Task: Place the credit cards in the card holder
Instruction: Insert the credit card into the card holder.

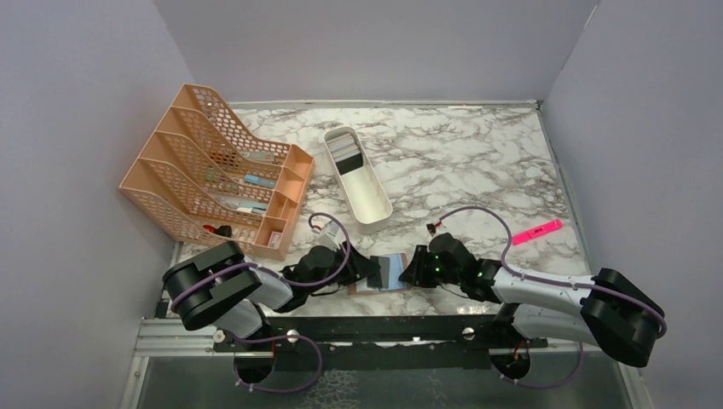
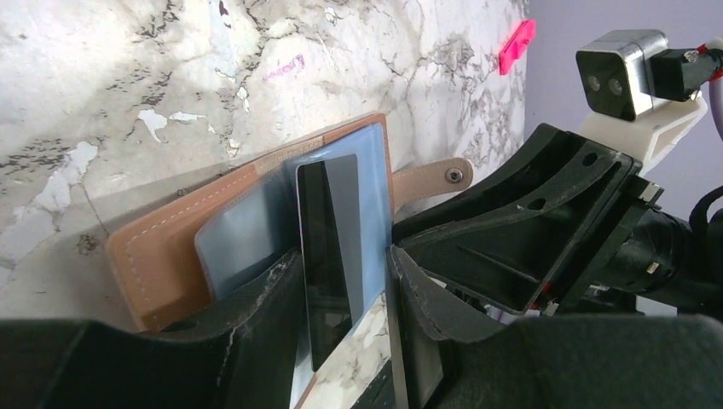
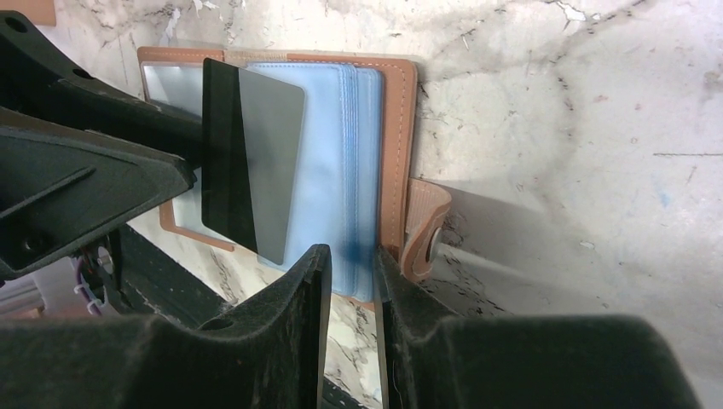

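Dark card (image 2: 328, 247) lies on card holder (image 2: 162, 247), long way toward left gripper (image 2: 345, 264); jaws apart, prob. loose. Right gripper (image 3: 349, 256) part open at holder's edge.

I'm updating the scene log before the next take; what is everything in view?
table: one, white-grey marble, under everything.
file rack: one, orange mesh, far left.
tray: one, white oblong, middle of table.
credit cards in tray: count unclear, grey and dark, its far end.
highlighter: one, pink, right side.
card holder: one, tan with blue sleeves, open at near edge.
dark card: one, dark grey, over the holder's sleeves.
left tool: one, black, fingers either side of the dark card.
right tool: one, black, part open at the holder's strap edge.
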Controlling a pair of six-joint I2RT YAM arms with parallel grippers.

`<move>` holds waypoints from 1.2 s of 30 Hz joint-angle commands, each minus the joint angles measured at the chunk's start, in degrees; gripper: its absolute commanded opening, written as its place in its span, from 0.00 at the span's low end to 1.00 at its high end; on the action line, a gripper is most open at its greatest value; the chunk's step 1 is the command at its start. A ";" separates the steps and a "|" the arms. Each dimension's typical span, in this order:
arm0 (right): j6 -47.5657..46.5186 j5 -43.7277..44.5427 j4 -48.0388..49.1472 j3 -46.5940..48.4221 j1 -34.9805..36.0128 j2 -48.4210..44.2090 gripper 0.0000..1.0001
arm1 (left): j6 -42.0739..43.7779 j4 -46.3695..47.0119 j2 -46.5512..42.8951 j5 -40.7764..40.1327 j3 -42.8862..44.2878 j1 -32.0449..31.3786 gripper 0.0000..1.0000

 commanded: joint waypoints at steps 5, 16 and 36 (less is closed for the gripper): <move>0.34 -2.69 4.79 0.23 0.28 3.49 0.29 | 0.03 -0.65 2.09 -0.42 1.49 -1.77 0.28; 1.11 -2.24 3.80 -0.93 0.28 1.65 0.29 | -4.01 -3.56 1.14 -4.40 0.42 -1.83 0.00; 0.88 -2.61 2.97 -2.03 0.29 -1.88 0.29 | -4.61 -7.85 -1.94 -10.62 2.17 -5.93 0.35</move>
